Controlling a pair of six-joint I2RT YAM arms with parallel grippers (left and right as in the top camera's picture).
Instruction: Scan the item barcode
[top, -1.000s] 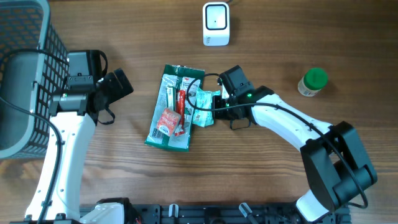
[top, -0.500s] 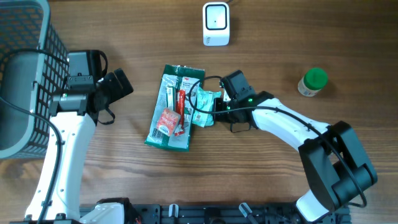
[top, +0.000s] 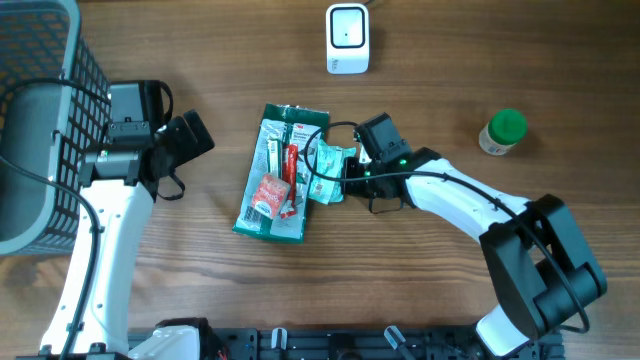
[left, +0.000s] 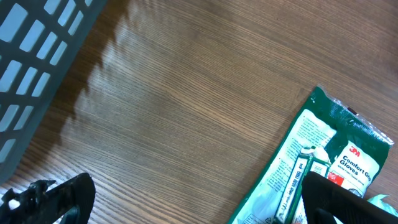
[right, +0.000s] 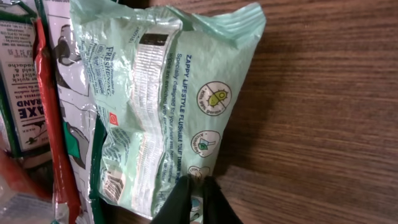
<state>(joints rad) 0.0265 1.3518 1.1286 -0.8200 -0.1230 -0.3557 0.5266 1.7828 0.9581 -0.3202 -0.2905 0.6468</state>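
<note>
Clamping the wipes pack (right: 168, 99) by its edge in the right fingers (right: 193, 198).
Gripping it down on the wooden surface (right: 323, 124), touching a green glove packet (top: 272, 175), well apart from the scanner (top: 347, 38); holding the left fingers (top: 192, 135) wide apart, empty, beside the basket (top: 40, 120).

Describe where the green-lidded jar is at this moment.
In the overhead view the green-lidded jar stands alone on the right side of the wooden table, just beyond the right arm and to the lower right of the white scanner.
</note>
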